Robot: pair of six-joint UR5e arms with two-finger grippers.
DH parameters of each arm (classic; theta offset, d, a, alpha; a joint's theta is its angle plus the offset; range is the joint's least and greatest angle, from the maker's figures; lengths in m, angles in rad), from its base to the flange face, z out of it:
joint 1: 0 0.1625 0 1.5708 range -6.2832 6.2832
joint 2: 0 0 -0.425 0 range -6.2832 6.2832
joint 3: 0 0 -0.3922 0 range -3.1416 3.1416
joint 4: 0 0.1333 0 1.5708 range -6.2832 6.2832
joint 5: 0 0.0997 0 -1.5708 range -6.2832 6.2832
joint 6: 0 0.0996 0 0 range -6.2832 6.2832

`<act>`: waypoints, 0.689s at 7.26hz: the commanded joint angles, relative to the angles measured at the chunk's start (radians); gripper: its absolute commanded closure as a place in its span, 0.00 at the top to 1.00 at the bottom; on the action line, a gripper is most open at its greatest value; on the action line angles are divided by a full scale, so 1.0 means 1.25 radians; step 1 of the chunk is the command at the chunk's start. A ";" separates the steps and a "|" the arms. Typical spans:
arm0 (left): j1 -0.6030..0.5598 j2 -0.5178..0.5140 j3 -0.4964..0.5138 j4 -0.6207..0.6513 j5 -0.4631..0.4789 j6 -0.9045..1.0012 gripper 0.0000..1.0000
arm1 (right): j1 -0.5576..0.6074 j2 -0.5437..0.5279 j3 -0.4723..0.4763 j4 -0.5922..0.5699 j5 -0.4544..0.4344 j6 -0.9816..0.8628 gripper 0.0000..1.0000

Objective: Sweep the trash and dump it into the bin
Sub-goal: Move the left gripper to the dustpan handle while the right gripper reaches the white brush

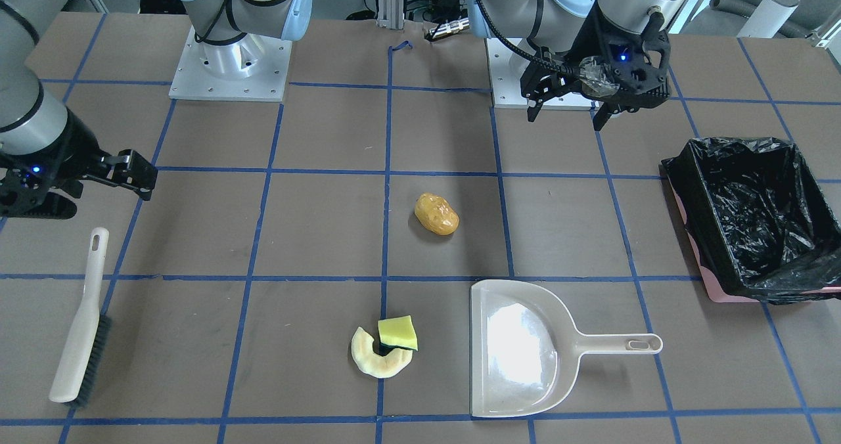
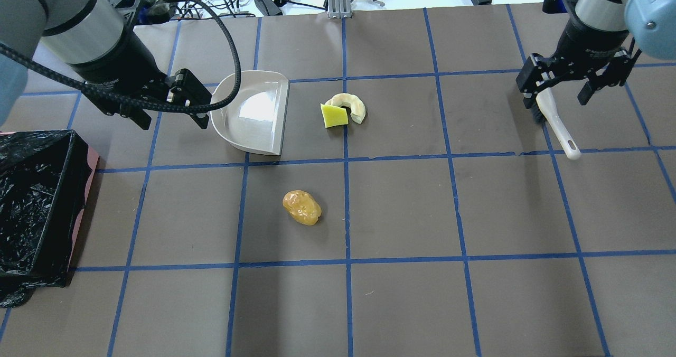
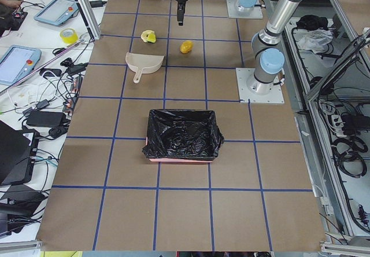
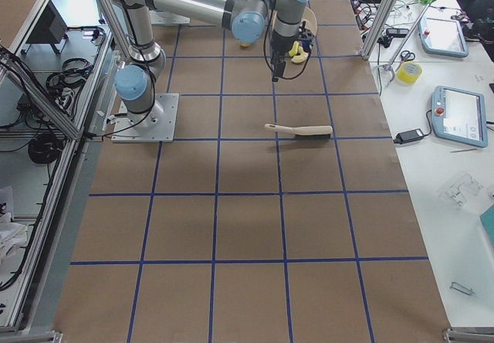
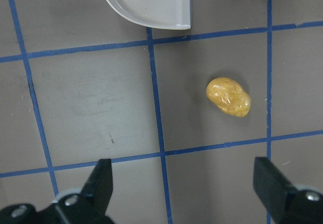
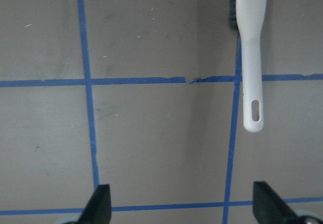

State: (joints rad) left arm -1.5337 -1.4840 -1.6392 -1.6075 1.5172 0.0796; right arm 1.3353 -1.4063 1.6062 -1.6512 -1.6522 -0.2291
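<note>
1. Overhead exterior view: one black-lined bin (image 2: pixel 79 188) sits at the table's end on the robot's left, well apart from everything else.
2. One dustpan (image 2: pixel 253 114) lies with its mouth toward the trash and its handle pointing bin-wards. The left gripper (image 2: pixel 171 122), spread wide and empty, hangs above on its robot side.
3. One brush (image 2: pixel 560 130) lies lengthwise, handle end toward the robot. The right gripper (image 2: pixel 555 99), fingers apart and holding nothing, hovers over it, so that arm is clearly the nearer.
4. Three trash pieces: the potato-like lump (image 2: pixel 302 207) lies alone, nearer the robot. The sponge piece (image 2: pixel 334 116) touches the crescent piece (image 2: pixel 355 106), near the dustpan's mouth.
</note>
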 commanded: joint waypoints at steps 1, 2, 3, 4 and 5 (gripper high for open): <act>0.008 0.001 -0.034 0.103 0.064 -0.138 1.00 | -0.053 0.073 0.038 -0.102 -0.018 -0.075 1.00; 0.031 -0.015 -0.040 0.153 0.056 -0.230 1.00 | -0.081 0.096 0.077 -0.175 -0.018 -0.128 1.00; 0.055 -0.025 -0.028 0.161 0.051 -0.368 1.00 | -0.106 0.109 0.119 -0.247 -0.016 -0.160 1.00; 0.083 -0.046 -0.012 0.190 0.042 -0.408 1.00 | -0.113 0.127 0.138 -0.292 -0.012 -0.172 1.00; 0.117 -0.081 0.021 0.197 0.039 -0.470 1.00 | -0.115 0.143 0.140 -0.296 -0.009 -0.175 0.99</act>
State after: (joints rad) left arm -1.4344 -1.5425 -1.6500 -1.3847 1.5729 -0.4097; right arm 1.2016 -1.2531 1.7629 -1.9838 -1.6681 -0.4323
